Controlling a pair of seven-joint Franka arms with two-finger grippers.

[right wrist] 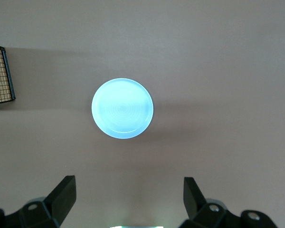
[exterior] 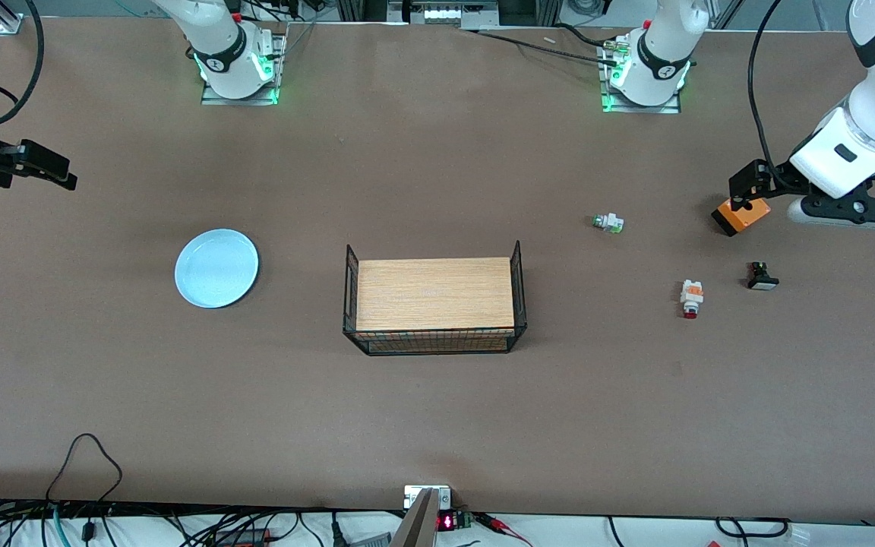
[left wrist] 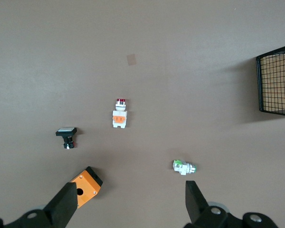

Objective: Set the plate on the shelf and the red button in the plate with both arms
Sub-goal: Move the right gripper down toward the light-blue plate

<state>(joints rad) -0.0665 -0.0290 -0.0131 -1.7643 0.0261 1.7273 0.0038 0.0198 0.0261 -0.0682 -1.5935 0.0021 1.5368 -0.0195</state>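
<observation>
The pale light-blue plate [exterior: 216, 268] lies flat on the table toward the right arm's end; it also shows in the right wrist view [right wrist: 122, 108]. My right gripper [exterior: 54, 171] hangs open and empty above the table near that end, off to the side of the plate [right wrist: 128, 194]. The red button [exterior: 691, 298] lies on its side toward the left arm's end; in the left wrist view [left wrist: 119, 114] its red tip and orange block show. My left gripper [exterior: 745, 190] is open and empty over the orange box, apart from the red button [left wrist: 130, 202].
A black wire basket with a wooden board [exterior: 434, 300] stands mid-table. An orange box [exterior: 741, 216], a white part with a green tip [exterior: 608, 222] and a black button with a white cap [exterior: 762, 276] lie around the red button.
</observation>
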